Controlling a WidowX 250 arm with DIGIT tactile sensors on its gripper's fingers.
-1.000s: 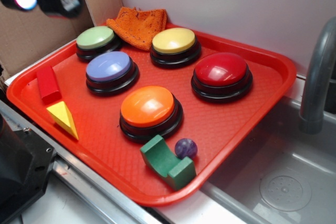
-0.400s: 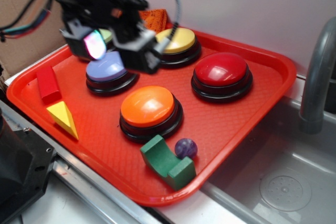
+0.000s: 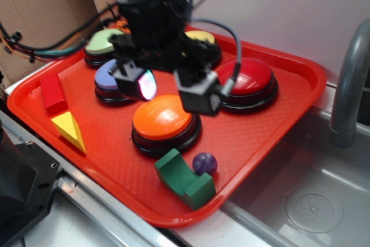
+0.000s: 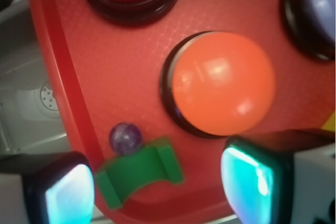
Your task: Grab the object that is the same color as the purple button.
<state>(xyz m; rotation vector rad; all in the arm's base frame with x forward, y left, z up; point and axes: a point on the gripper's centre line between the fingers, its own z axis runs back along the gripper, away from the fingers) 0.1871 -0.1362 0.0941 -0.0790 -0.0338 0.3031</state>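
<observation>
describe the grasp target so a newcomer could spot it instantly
Start at the red tray, near corner beside the sink. In front of the orange button sits a green arch block; the purple ball touches it. It's the only sphere, far smaller than any button.

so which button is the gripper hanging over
The orange button: the gripper hangs above it, open. The red, purple, green and yellow ones sit off to the sides.

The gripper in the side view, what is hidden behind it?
The gripper covers part of the purple button, the yellow button and the orange button's top edge. The green button further back is in view.
</observation>
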